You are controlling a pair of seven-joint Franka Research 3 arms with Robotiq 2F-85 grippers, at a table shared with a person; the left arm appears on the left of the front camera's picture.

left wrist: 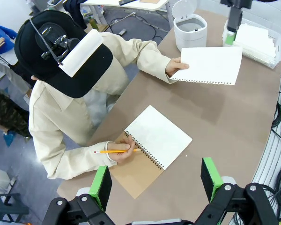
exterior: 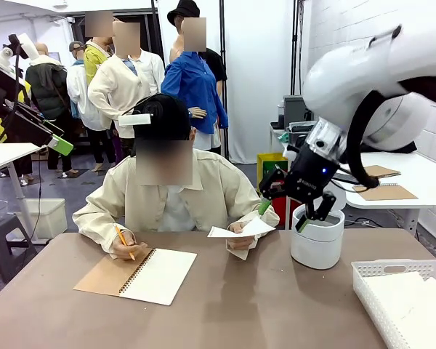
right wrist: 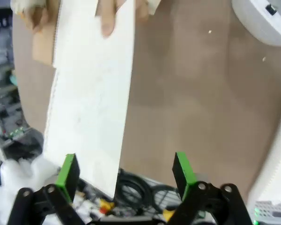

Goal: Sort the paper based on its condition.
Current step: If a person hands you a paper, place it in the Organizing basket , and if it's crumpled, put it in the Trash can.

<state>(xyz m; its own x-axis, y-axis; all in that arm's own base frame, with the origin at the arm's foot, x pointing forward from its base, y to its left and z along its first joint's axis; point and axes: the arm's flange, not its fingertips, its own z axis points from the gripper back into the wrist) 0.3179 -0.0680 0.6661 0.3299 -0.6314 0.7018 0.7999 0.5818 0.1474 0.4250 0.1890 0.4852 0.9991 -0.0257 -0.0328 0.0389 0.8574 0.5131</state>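
One paper (exterior: 243, 230), edge-on from the front, spreads broad before the open right hand (right wrist: 125, 163); left hand (left wrist: 155, 182) open.

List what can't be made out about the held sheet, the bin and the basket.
- Sheet in the person's hand: underside hidden in the left wrist view; right wrist view too blurred for marks or creases.
- White bin: inside hidden in the front view by its rim and the right tool.
- Basket: cut off by the front view's right and bottom edges; its white stack too small to count.
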